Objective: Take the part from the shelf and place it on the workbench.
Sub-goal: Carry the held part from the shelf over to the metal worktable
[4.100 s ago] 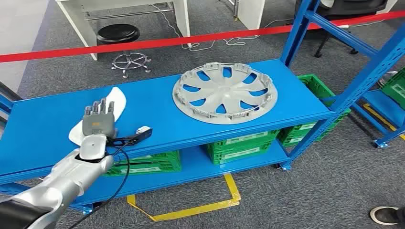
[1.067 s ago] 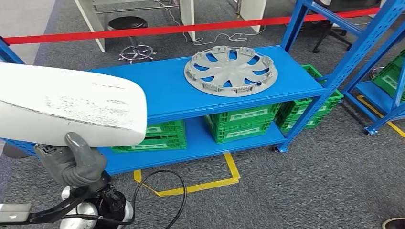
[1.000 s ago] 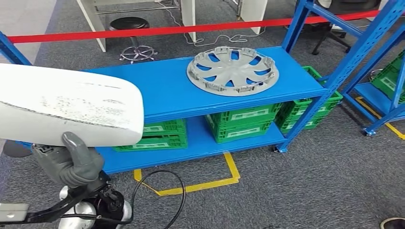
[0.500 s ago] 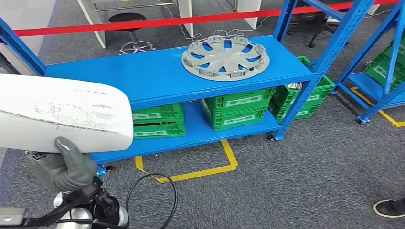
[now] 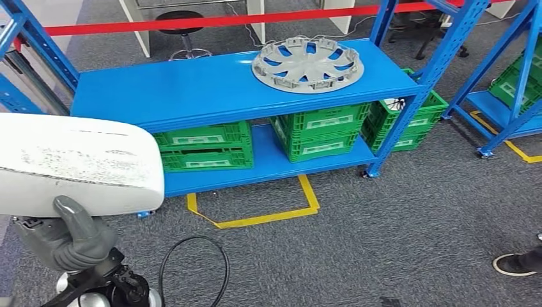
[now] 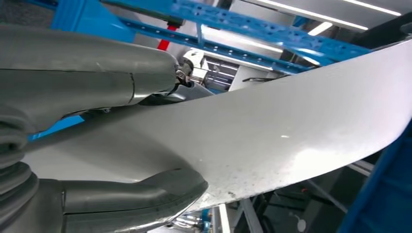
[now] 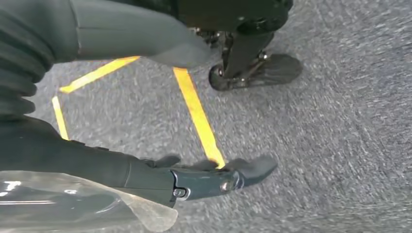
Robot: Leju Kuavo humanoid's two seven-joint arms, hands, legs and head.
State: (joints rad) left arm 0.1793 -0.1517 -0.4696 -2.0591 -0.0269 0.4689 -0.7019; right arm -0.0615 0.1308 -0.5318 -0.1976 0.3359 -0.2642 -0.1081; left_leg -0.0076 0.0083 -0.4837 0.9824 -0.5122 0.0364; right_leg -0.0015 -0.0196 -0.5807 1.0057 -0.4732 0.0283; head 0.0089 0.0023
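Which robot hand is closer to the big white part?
Left. The left hand grips the white part from beneath. The right hand hangs down over the carpet, apart from it.

Grey carpet floor [image 5: 396,230] with yellow tape [image 5: 255,214]; blue racks [image 5: 217,86]; green crates [image 5: 319,131]; red barrier tape [image 5: 192,22].

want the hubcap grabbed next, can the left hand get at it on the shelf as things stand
Probably not. The left hand already grips the white part, and the hubcap lies well away on the blue shelf.
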